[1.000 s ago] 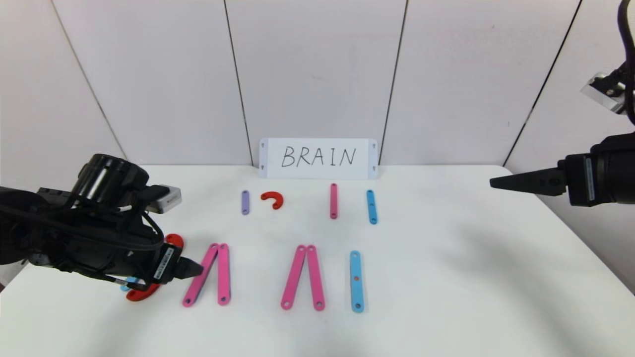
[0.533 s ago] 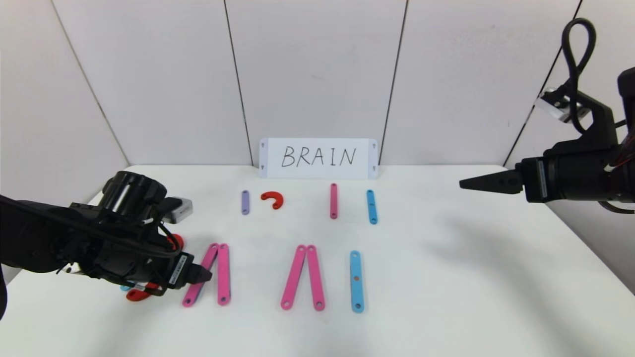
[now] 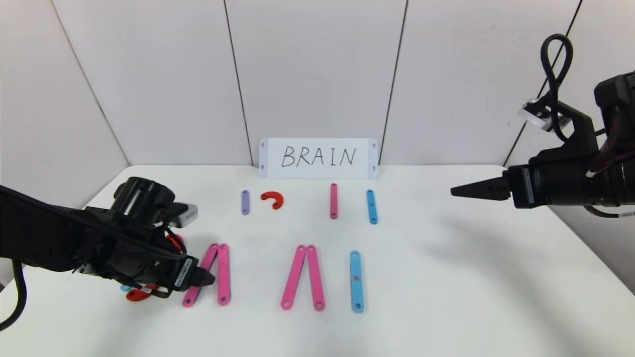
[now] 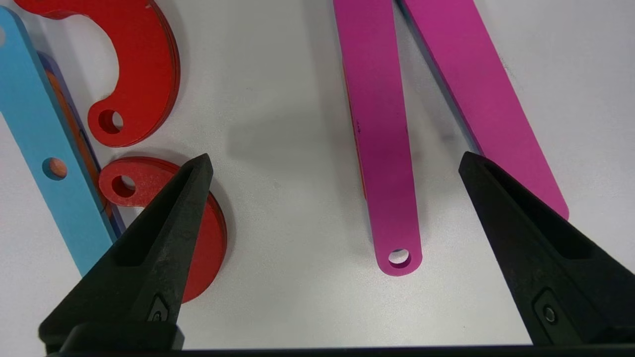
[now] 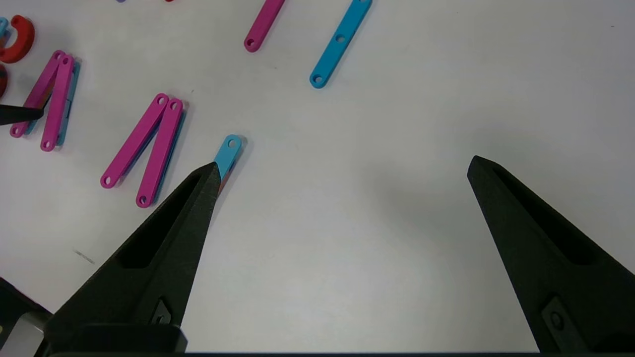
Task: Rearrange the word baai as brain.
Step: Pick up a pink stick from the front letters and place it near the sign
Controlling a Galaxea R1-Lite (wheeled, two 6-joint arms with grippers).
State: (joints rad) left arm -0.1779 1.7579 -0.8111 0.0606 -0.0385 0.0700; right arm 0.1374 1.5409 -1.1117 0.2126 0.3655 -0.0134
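Observation:
The plastic word lies along the table's front. Its B, a blue strip (image 4: pixel 39 148) with two red curves (image 4: pixel 144 74), is mostly hidden behind my left arm in the head view. Then come a first pink A (image 3: pixel 211 272), a second pink A (image 3: pixel 303 277) and a blue I (image 3: pixel 356 281). My left gripper (image 3: pixel 206 278) is open and low over the table. Its jaws straddle the first A's left pink strip (image 4: pixel 382 148), with one finger over the lower red curve (image 4: pixel 208 233). My right gripper (image 3: pixel 454 191) is open and empty, held high over the table's right side.
Spare pieces lie in a back row: a purple strip (image 3: pixel 245 202), a red curve (image 3: pixel 273 200), a pink strip (image 3: pixel 333 201) and a blue strip (image 3: pixel 371 207). A white card reading BRAIN (image 3: pixel 317 158) stands against the back wall. Bare table lies under my right gripper (image 5: pixel 342 166).
My left gripper has come down lower by the first A's left strip. My right arm has reached further left over the table. No piece has moved.

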